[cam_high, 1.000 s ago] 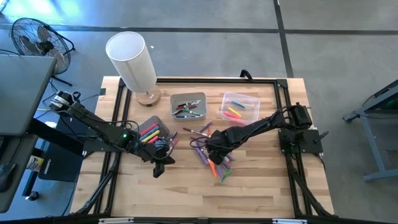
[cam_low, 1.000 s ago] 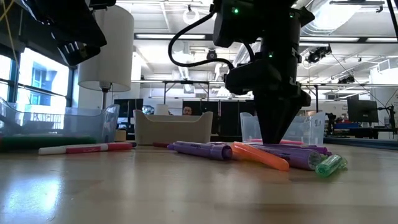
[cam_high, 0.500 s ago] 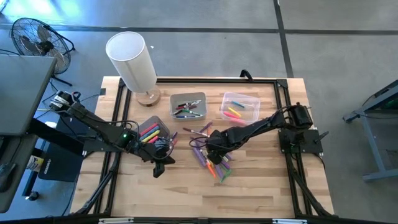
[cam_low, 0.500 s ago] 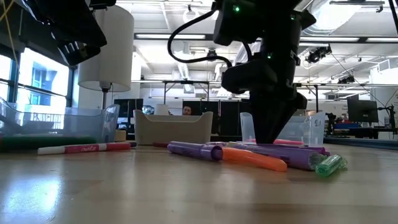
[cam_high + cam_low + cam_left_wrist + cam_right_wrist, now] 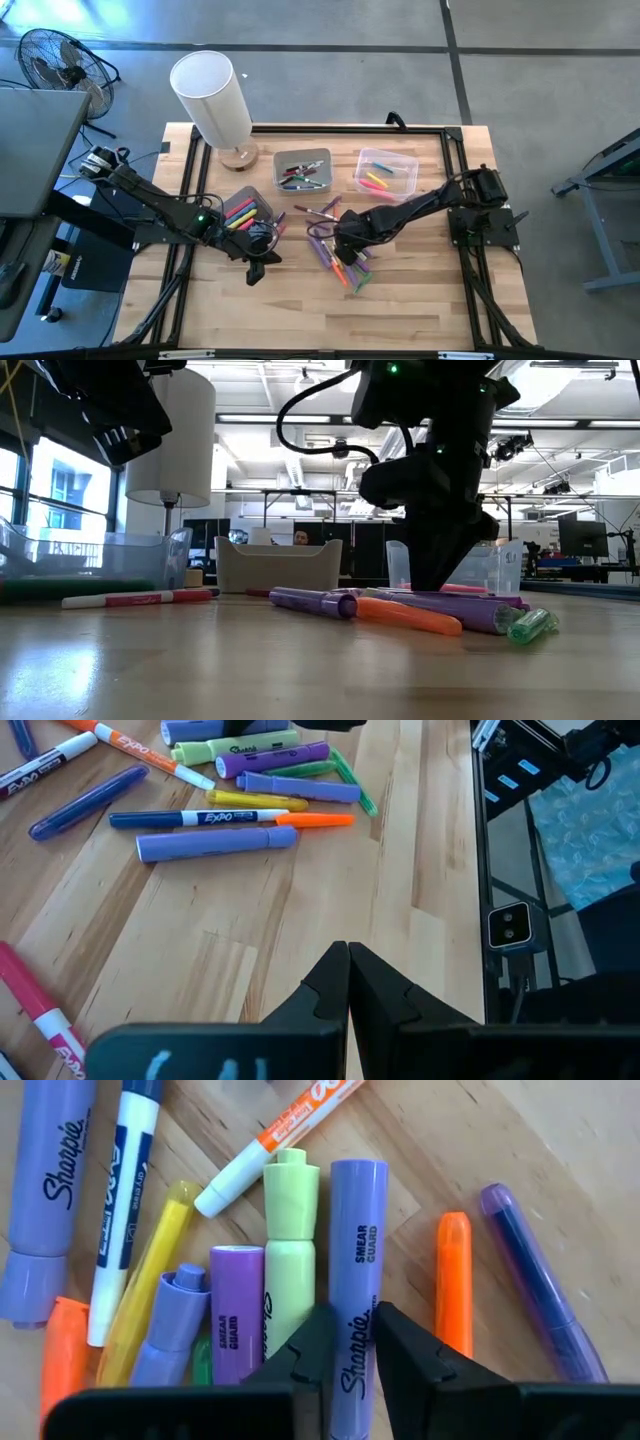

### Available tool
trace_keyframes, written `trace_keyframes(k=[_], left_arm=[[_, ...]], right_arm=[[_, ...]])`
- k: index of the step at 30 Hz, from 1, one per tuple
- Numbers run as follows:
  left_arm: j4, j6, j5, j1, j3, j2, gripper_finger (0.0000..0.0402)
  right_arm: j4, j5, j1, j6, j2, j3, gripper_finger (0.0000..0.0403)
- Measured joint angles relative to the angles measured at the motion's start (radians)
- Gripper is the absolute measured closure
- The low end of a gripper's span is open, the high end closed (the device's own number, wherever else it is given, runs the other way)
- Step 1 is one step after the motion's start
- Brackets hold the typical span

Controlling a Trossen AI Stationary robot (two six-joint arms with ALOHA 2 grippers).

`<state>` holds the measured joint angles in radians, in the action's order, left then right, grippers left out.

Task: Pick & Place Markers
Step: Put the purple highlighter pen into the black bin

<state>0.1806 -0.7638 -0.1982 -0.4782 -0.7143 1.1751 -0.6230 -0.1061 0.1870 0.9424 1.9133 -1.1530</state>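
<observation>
A loose pile of markers [image 5: 340,262] lies mid-table: purple, orange, yellow, green and blue ones. My right gripper [image 5: 346,250] points down into the pile and is closing on a purple highlighter [image 5: 357,1240], which lies flat between a light-green highlighter [image 5: 290,1250] and an orange marker [image 5: 452,1280]. In the low view my right gripper [image 5: 435,582] stands behind the front row of markers. My left gripper [image 5: 258,270] hangs shut over bare wood left of the pile, holding nothing; in the left wrist view my left gripper [image 5: 347,960] faces the pile. My right gripper is closing on the purple highlighter's barrel [image 5: 357,1335] between its two fingers [image 5: 312,1342], one on each long side, at the printed part below the cap. The fingers come from above, pointing down, across the highlighter. The highlighter lies flat on the table among the others.
A grey bin [image 5: 302,170] and a clear bin [image 5: 386,172] with markers stand at the far side; another clear bin [image 5: 245,210] with markers sits by my left arm. A white lamp [image 5: 212,95] stands at the far left. Bare wood lies toward the near edge.
My right gripper has sunk a little into the marker pile. In the low view the purple and orange markers at the front have slid slightly sideways along the table. My left arm has kept still.
</observation>
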Motion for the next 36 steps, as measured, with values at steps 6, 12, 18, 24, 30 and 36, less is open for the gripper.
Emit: trace_keyframes(k=[6,12,18,24,30,36], left_arm=[[0.0,0.0,0.0,0.0,0.0,0.0,0.0401],[-0.001,0.0,0.0,0.0,0.0,0.0,0.0401],[-0.002,0.0,0.0,0.0,0.0,0.0,0.0401],[-0.003,-0.004,0.001,0.0,0.0,0.0,0.0401],[-0.004,-0.004,0.014,0.0,0.0,0.0,0.0401],[-0.006,-0.004,0.018,0.0,0.0,0.0,0.0401]], right_arm=[[0.005,-0.041,0.021,0.0,-0.02,0.002,0.0383],[-0.004,-0.063,0.024,-0.005,-0.054,0.005,0.0402],[0.0,-0.018,0.019,-0.064,-0.05,0.004,0.0386],[0.0,-0.034,0.023,-0.06,-0.049,0.004,0.0368],[-0.004,-0.041,0.023,-0.071,-0.047,0.005,0.0331],[-0.013,-0.07,0.023,-0.088,-0.044,0.007,0.0301]])
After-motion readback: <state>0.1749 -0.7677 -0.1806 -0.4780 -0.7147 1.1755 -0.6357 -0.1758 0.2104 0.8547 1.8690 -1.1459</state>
